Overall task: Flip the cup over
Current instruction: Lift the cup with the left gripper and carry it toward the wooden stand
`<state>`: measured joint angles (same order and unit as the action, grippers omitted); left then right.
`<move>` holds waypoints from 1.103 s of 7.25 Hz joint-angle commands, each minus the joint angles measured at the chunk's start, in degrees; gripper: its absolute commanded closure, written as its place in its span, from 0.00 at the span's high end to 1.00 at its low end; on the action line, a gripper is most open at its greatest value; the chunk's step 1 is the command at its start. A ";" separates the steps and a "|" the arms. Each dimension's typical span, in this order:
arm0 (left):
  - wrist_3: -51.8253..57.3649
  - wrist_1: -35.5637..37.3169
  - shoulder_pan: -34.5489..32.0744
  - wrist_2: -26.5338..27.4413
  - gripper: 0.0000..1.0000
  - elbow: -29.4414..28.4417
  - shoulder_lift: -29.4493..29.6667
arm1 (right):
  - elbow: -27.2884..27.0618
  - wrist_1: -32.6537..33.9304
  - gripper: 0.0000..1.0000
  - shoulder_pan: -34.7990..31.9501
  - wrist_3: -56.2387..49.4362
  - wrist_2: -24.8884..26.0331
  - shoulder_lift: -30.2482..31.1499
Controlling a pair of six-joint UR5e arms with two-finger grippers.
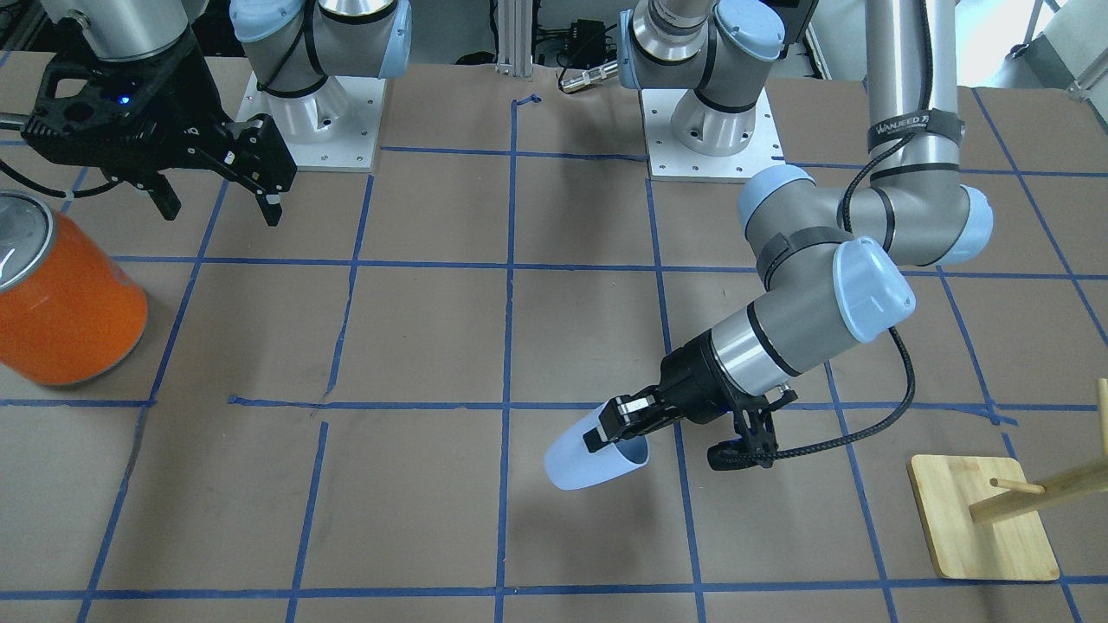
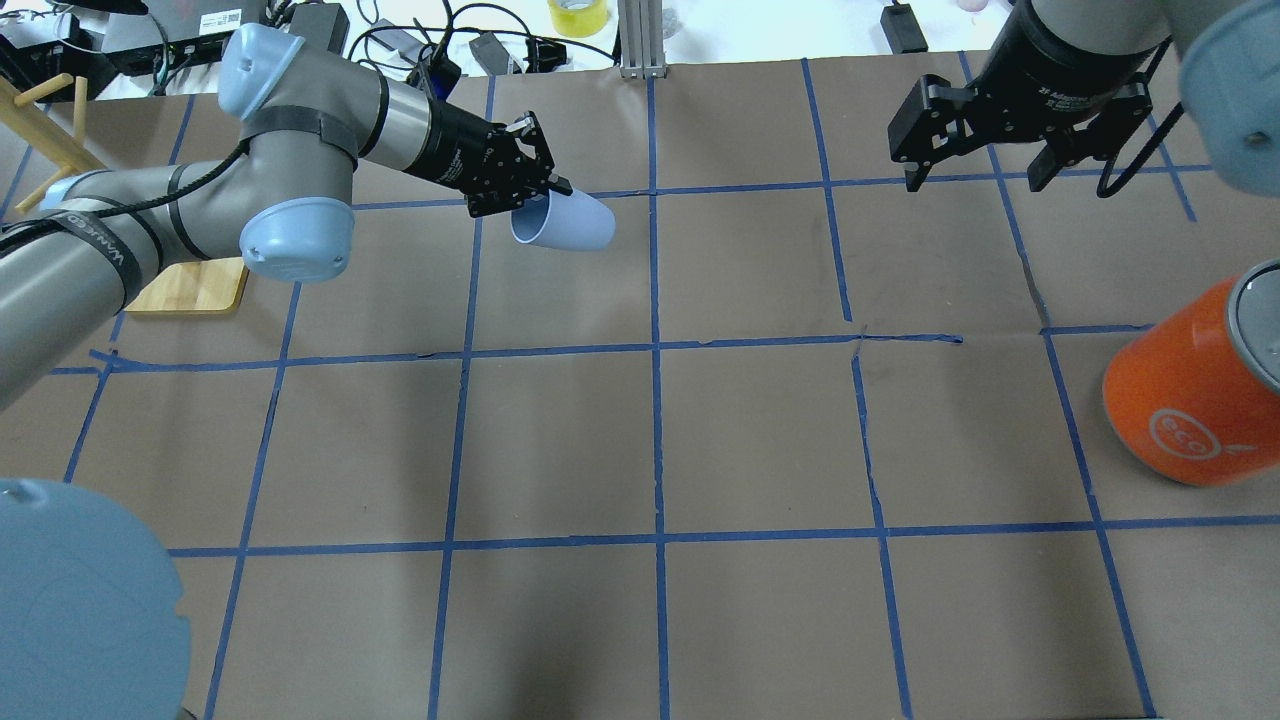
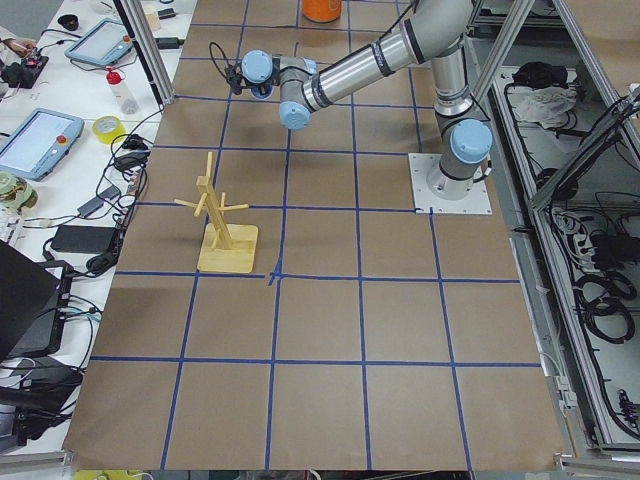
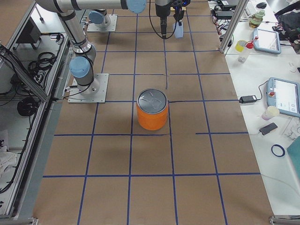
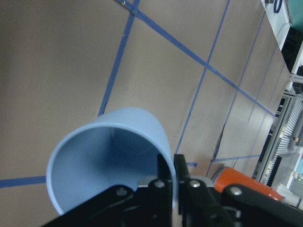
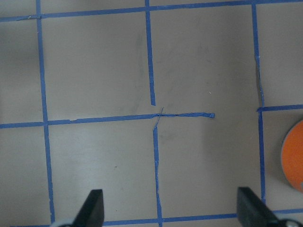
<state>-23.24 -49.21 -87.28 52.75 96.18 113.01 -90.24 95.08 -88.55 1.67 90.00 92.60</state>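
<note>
The pale blue cup [image 1: 589,457] is held tilted on its side above the table, its base pointing away from the arm. My left gripper [image 1: 613,426] is shut on the cup's rim, one finger inside and one outside. It shows the same in the overhead view, cup [image 2: 570,222] and left gripper [image 2: 535,195]. The left wrist view looks into the cup's open mouth [image 5: 109,161]. My right gripper [image 2: 975,180] is open and empty, high above the table at the far right; its fingertips [image 6: 94,208] stand wide apart in the right wrist view.
A large orange can [image 2: 1190,395] with a silver top stands on the robot's right side of the table; it also shows in the front view [image 1: 65,298]. A wooden peg stand [image 1: 982,528] sits on the robot's left side. Blue tape lines grid the brown table.
</note>
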 commanded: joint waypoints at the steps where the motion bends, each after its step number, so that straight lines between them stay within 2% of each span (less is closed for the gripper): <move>1: 5.88 -3.25 0.35 16.16 0.00 -0.99 -2.43 | -0.02 0.02 1.00 0.04 0.00 0.00 0.04; 3: 19.13 -7.90 1.75 27.27 0.00 -3.00 -2.88 | -0.11 0.02 1.00 0.04 0.00 0.00 0.04; 6: 34.09 -8.97 3.34 38.87 0.00 -8.19 2.20 | -0.11 0.02 1.00 0.04 0.00 0.00 0.04; 8: 37.89 -8.80 3.34 39.44 0.00 -8.38 4.93 | -0.11 -0.07 1.00 0.04 0.00 0.00 0.04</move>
<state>11.38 -58.10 -83.98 91.13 88.21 116.20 -90.35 95.03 -88.51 1.67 90.00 92.63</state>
